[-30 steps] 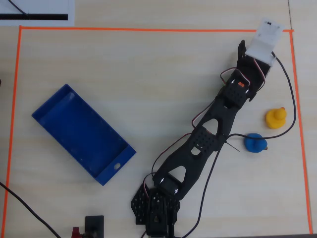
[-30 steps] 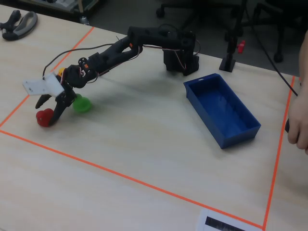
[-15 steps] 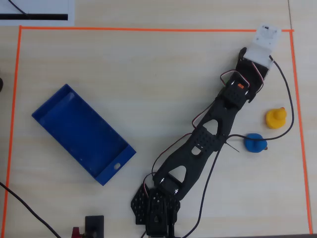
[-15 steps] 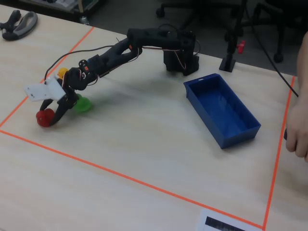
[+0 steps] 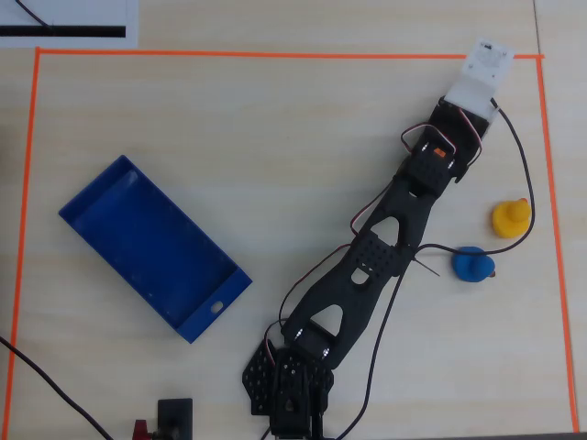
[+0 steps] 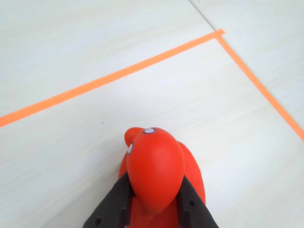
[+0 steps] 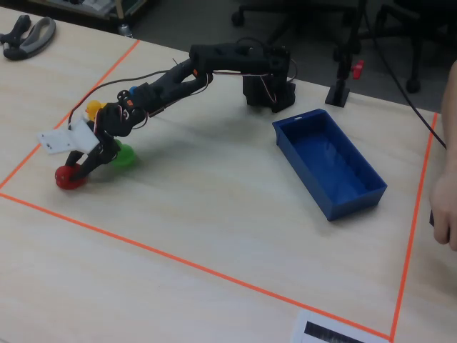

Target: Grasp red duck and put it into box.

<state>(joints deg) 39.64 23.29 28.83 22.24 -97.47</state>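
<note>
- Red duck (image 6: pixel 159 171) sits on the pale wood-grain desk (image 7: pixel 214 214) close to a corner of the orange tape border (image 6: pixel 118 73); in the wrist view the hand (image 6: pixel 154 209) has its two black fingers (image 6: pixel 116 202) pressed against the duck's sides, closed on it.
- In the fixed view the red duck (image 7: pixel 68 176) is low on the desk near the left tape corner, under the arm's white wrist block (image 7: pixel 66 139), with the green duck (image 7: pixel 126 155) just beside it and a yellow duck (image 7: pixel 93 109) behind, partly hidden by the arm (image 7: pixel 178 75).
- Box (image 7: pixel 328 168), a shallow blue tray, lies well apart toward the right edge of the desk; the overhead view shows the box (image 5: pixel 101 215) at an angle, with a small round hole near its lower end.
- Overhead, the red duck is hidden under the wrist; only the yellow duck (image 5: pixel 510 218) and a blue object (image 5: pixel 473 266) show beside the arm.
- Orange tape marks a rectangle on the desk; beyond the far edge the fixed view shows dark floor and chair legs (image 7: pixel 285 14).
- A person's arm (image 7: pixel 446 207) is cut off at the right edge of the fixed view.
- A printed sheet (image 7: pixel 335 330) is clipped by the bottom edge.
</note>
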